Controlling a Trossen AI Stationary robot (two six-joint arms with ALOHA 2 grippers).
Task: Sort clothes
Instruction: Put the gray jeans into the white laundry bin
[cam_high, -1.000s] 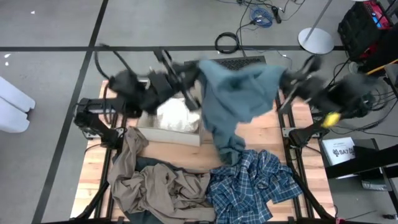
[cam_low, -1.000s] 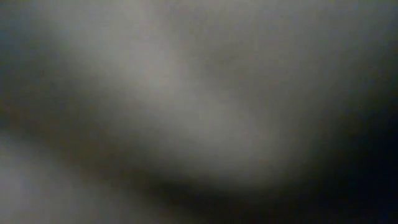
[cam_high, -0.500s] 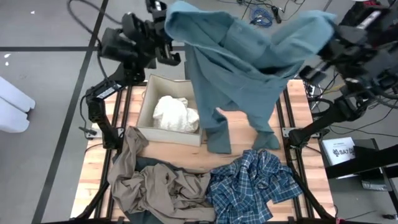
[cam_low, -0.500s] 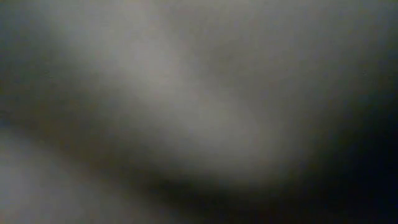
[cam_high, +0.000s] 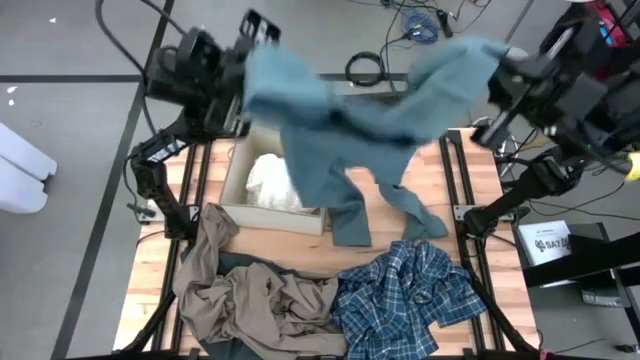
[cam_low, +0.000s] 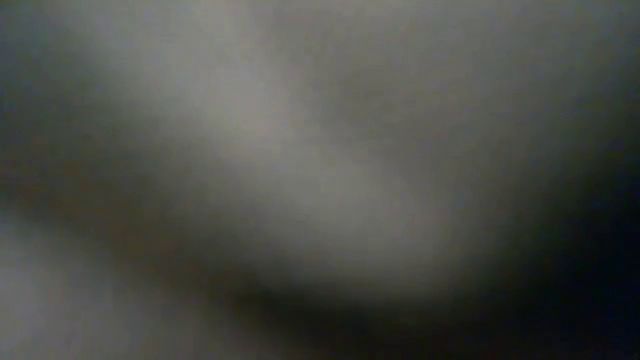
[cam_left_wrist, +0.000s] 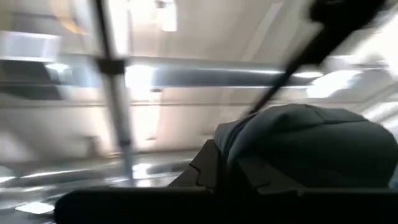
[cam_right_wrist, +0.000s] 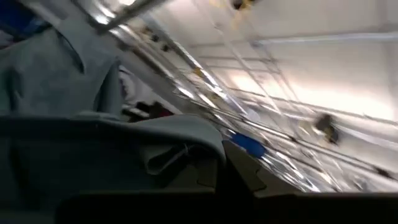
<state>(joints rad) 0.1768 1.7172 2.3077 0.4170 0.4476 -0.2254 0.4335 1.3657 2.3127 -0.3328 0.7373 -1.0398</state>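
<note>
Teal-grey shirt stretched high between left gripper and right gripper, both clamped on it, above box at far left

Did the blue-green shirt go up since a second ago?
Yes. The teal-grey shirt was already held in the air, a little lower, over the cardboard box; now both grippers hold it stretched wide above it, sleeves dangling toward the table.

Teal-grey shirt raised off table, spread between left tool and right tool; middle now sagging

Only a shapeless grey-and-dark blur.
</note>
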